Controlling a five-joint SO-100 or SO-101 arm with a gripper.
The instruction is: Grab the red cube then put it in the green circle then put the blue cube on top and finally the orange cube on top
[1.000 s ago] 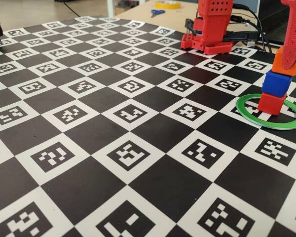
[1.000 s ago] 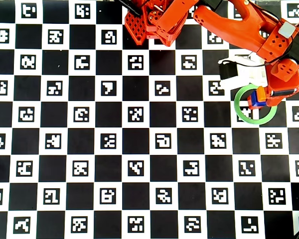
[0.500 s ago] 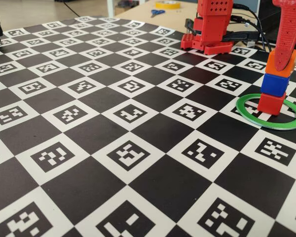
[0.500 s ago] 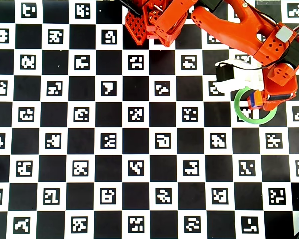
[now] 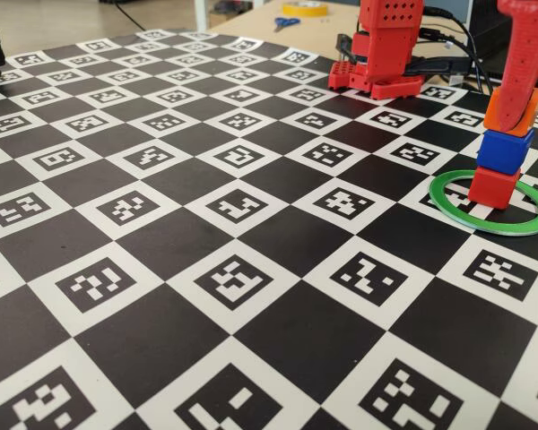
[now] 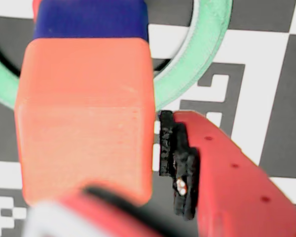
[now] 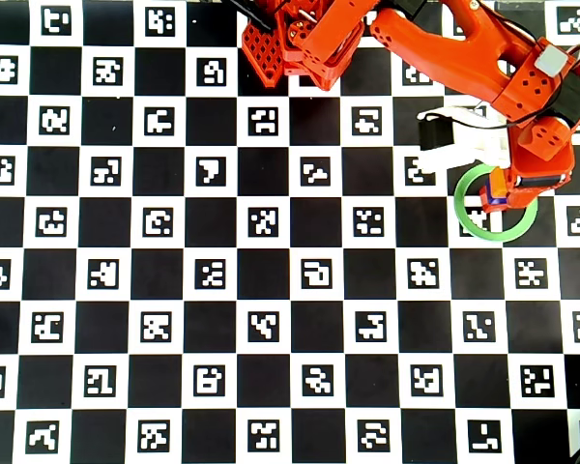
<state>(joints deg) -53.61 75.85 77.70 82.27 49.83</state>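
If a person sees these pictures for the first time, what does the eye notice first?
First, the small tower at the right of the fixed view: the red cube inside the green circle, the blue cube on it, the orange cube on top. The red gripper hangs around the orange cube. The checkered marker board fills the rest.

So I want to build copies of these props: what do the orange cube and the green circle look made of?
Orange cube: probably matte plastic, perhaps 3D-printed; smooth faces with a faint grain and softly rounded edges. Green circle: thin, flat, matte ring, likely plastic or card; hard to tell which.
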